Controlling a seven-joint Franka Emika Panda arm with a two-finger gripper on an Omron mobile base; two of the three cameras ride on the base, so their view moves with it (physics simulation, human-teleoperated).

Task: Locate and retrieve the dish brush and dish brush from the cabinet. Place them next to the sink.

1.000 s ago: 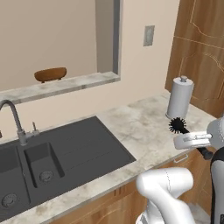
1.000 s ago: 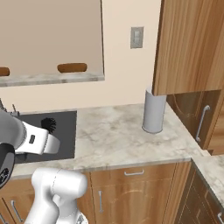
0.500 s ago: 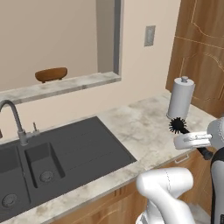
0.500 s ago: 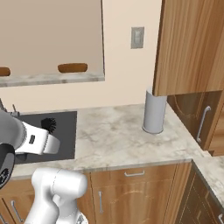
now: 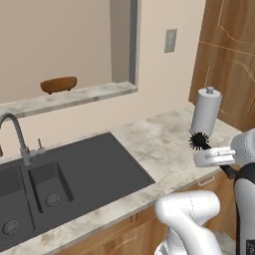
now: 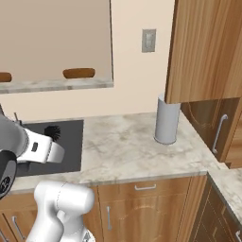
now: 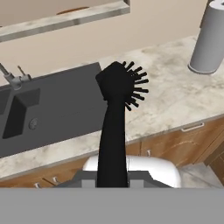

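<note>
An all-black dish brush (image 7: pixel 114 118) with a round bristly head (image 5: pixel 200 141) sticks up from my gripper (image 7: pixel 112 175), which is shut on its handle. The brush hangs in the air above the marble counter's front edge (image 5: pixel 164 164), right of the dark grey sink (image 5: pixel 89 169). In the right base view the bristle head (image 6: pixel 52 132) shows over the sink's drainboard (image 6: pixel 71 151), just past my gripper (image 6: pixel 45 142). The light-brown wall cabinet (image 6: pixel 203 47) hangs at the upper right.
A grey paper-towel roll (image 5: pixel 206 112) (image 6: pixel 168 120) stands on the counter near the wall corner. The steel gooseneck tap (image 5: pixel 15 132) rises behind the basins. A brown stool seat shows beyond the window ledge. Bare counter (image 6: pixel 118 146) lies between sink and roll.
</note>
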